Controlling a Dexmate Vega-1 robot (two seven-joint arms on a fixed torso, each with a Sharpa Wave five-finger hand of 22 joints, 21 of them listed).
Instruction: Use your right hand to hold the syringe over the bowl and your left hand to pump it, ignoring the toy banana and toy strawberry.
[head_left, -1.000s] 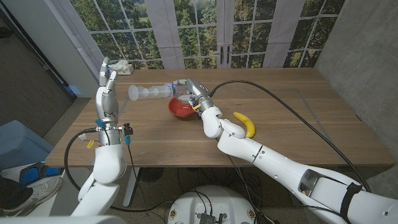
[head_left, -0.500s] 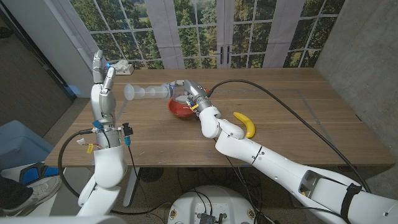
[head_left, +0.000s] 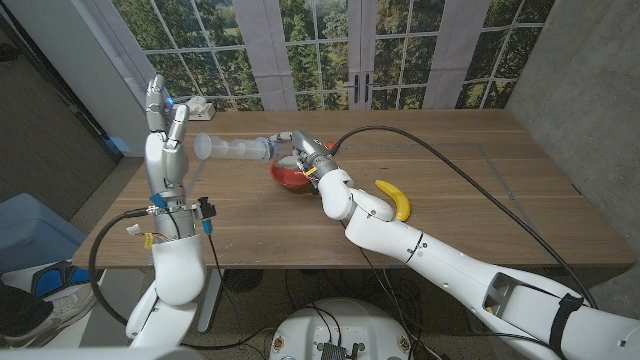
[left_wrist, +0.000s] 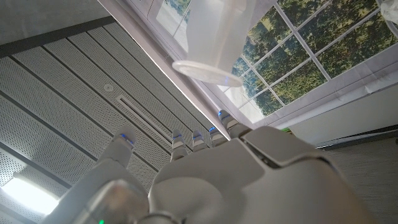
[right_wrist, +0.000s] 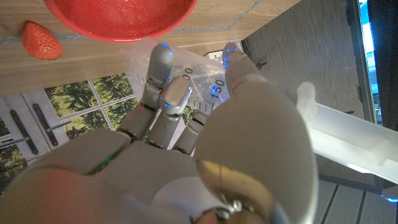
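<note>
Right hand (head_left: 297, 152): wrapped around the barrel of the syringe (head_left: 235, 150), holding it level over the near-left part of the red bowl (head_left: 292, 176). In the right wrist view the fingers (right_wrist: 163, 93) are clamped on the printed barrel, with the bowl right past them.

Left hand (head_left: 164, 128): holding nothing, fingers up and apart, raised just left of the syringe's plunger end. Close to the plunger disc (left_wrist: 207, 71) but I can't tell if it's actually touching; in the left wrist view the disc hangs just past the fingertips (left_wrist: 178, 138).

Syringe: lying sideways in the air, plunger pulled out and pointing toward the left hand, tip end buried in the right hand's grip over the bowl.

Step in hand: I'd say the holding part is done and the pumping part is about to start. The left hand looks lined up but hasn't pushed yet.

Next move: my guess is the left palm needs to meet the disc square on and push straight along the barrel toward the bowl, while the right hand holds firm so the tip doesn't swing off the rim.

Bowl: sitting on the wooden table (head_left: 480, 190), looks empty inside as far as I can see.

Toy banana (head_left: 395, 198): on the table right of the bowl, beside the right forearm. Leave it.

Toy strawberry (right_wrist: 41, 40): on the table near the bowl, not in it. Leave it too.
</note>
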